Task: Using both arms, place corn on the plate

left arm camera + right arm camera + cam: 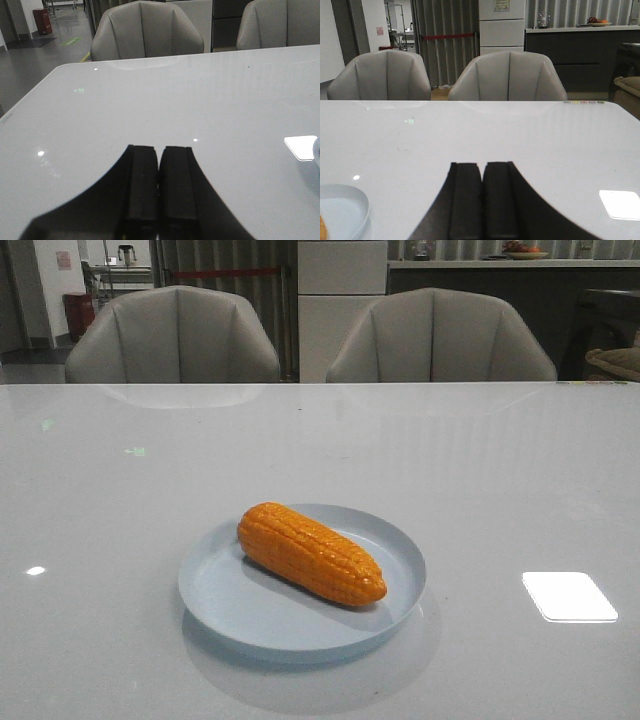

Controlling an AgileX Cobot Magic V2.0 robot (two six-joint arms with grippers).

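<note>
Corn lies diagonally on the pale blue plate on the white worktop. Left claw and right claw are pressed together, empty; wrist views crop the plate.

Left gripper closed, black fingers pressed together, gripping nothing, held low and level. Right gripper likewise closed and bare. Neither visible from the front.

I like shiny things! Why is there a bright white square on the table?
Front view: the glossy table mirrors a ceiling light as a white patch, right of the plate. Left wrist view: same glare. Right wrist view: again.
</note>
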